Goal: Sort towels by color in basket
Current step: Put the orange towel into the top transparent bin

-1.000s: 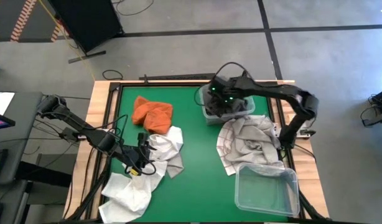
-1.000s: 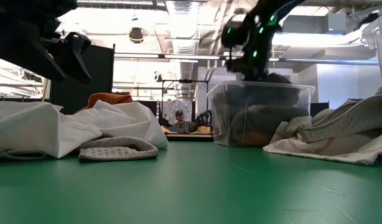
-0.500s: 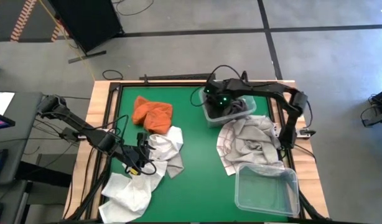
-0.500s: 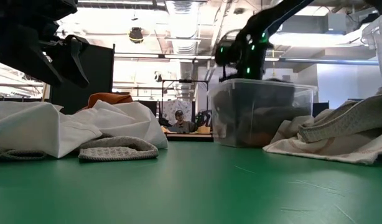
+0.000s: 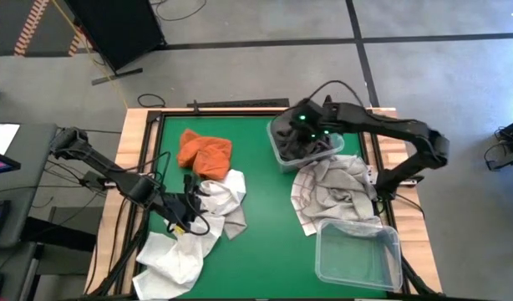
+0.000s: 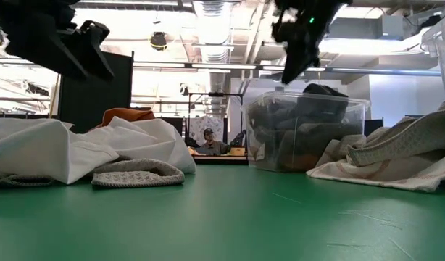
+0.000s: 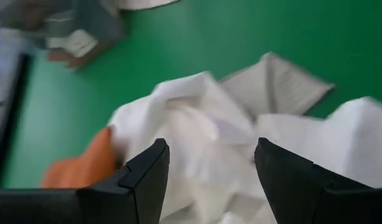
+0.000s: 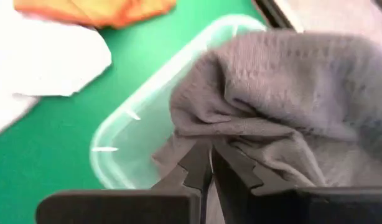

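A dark grey towel (image 5: 310, 147) lies heaped in the clear bin (image 5: 281, 155) at the table's far right, its top rising above the bin's rim (image 6: 324, 90). My right gripper (image 8: 210, 155) is nearly shut and hovers just above that towel, clear of it in the low view (image 6: 298, 32). My left gripper (image 7: 208, 163) is open and hangs over the white towels (image 5: 220, 197) at the near left, touching none of them. A rust orange towel (image 5: 204, 150) lies on the table beyond them. Plaid and grid-lined towels (image 5: 336, 192) lie in a pile beside the bin.
A second clear bin (image 5: 359, 255) stands at the near right corner with no cloth in it. Another white towel (image 5: 171, 257) droops at the near left edge. Bare green table (image 5: 269, 234) runs down the middle. A person (image 6: 209, 143) sits far behind the table.
My right gripper has risen out of the far bin, where it was down on the dark grey towel, and has shifted a little toward the table's right. The towel stays heaped in the bin. My left gripper has lifted slightly above the white towels.
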Robot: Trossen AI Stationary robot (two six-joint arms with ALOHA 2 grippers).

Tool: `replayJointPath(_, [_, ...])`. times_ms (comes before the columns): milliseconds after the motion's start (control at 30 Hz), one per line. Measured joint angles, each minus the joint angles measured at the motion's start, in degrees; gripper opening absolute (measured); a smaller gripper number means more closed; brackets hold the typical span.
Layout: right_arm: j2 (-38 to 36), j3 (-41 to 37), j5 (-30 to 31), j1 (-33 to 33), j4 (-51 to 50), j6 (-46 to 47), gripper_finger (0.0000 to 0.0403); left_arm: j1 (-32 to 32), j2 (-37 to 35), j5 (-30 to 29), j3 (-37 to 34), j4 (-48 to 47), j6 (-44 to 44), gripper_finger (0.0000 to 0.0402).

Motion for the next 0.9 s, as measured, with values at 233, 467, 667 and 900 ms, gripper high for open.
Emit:
replayJointPath(233, [-7.8, 0.0, 2.0, 3.5, 0.0, -0.2, 0.0062, 0.4, 0.0, -10.3, 1.9, -10.0, -1.0, 0.0226])
replayJointPath(467, [-12.0, 0.1, 3.4, 9.5, 0.2, -0.4, 0.0063, 8.0, 0.0, -11.7, 1.9, -12.8, -4.8, 0.0226])
replayJointPath(667, [-12.0, 0.1, 9.1, 16.5, 0.2, -0.3, 0.0106, 17.2, 0.0, -10.3, 1.9, -12.7, -2.3, 0.0226])
replayJointPath(900, [-11.9, 0.1, 14.6, 22.0, 0.5, 0.3, 0.0193, 30.6, 0.0, 1.4, 1.9, -11.1, 3.0, 0.0228])
